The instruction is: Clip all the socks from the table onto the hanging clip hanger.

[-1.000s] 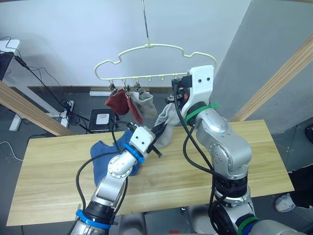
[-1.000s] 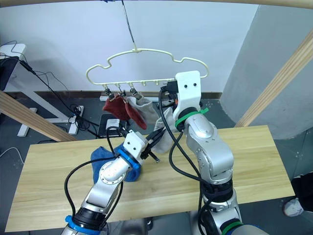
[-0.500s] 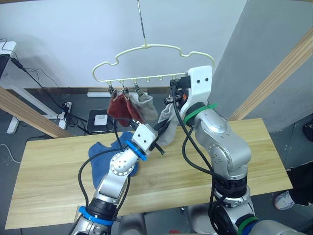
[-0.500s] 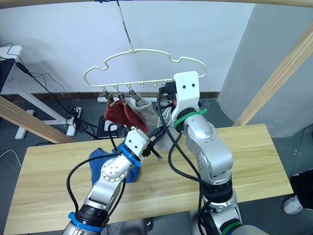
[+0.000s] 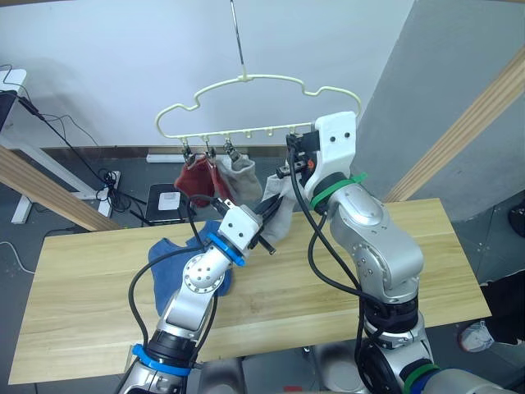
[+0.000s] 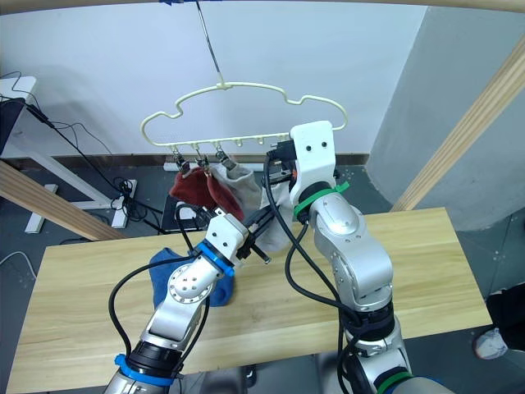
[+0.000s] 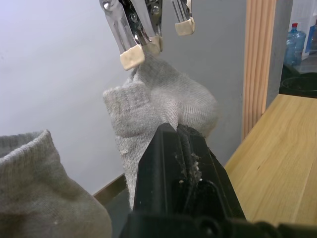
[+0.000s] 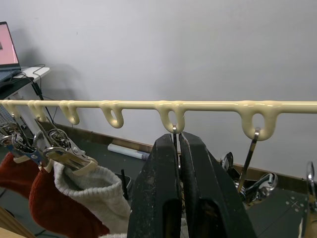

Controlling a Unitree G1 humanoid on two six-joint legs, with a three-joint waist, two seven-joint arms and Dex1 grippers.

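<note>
The left gripper (image 7: 181, 131) is clamped on a grey sock (image 7: 163, 106), holding it up just under the clips (image 7: 130, 54) of the clip hanger (image 5: 246, 80). The right gripper (image 8: 179, 144) is pinched together around a clip wire (two red socks (image 5: 197, 176) already hang). Blue socks (image 5: 168, 254) lie on the table (image 5: 98, 279).

Both arms reached up and forward. The left hand (image 7: 181, 130) was raised at a slant, its fingers pinched together. The right hand (image 8: 179, 141) was raised higher, fingers pressed closed, wrist upright.
</note>
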